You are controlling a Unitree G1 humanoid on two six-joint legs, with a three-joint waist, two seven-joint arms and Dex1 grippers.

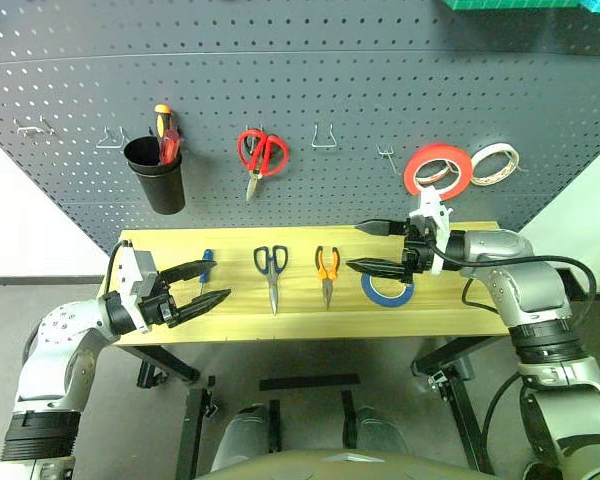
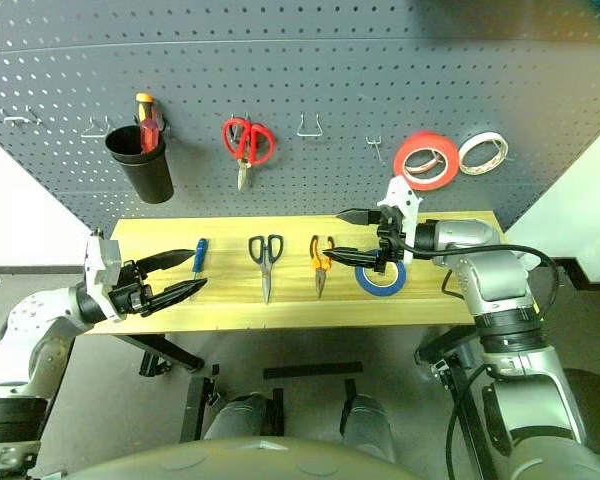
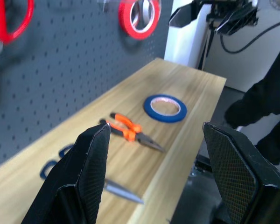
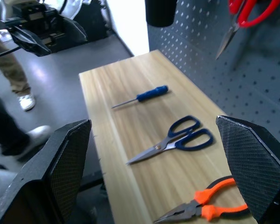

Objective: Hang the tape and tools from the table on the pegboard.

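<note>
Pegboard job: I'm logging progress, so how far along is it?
Nothing is hung yet. The blue tape, pliers, dark-handled scissors and blue screwdriver all lie on the table. In hand: nothing; the left gripper and right gripper hover open and empty. Left: all four items go onto the pegboard.

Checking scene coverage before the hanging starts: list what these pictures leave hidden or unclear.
- Blue tape: left eye view, far edge covered by the right gripper.
- Black cup: contents' lower parts hidden by its wall.
- Red scissors: left wrist view, cut off by the edge.
</note>
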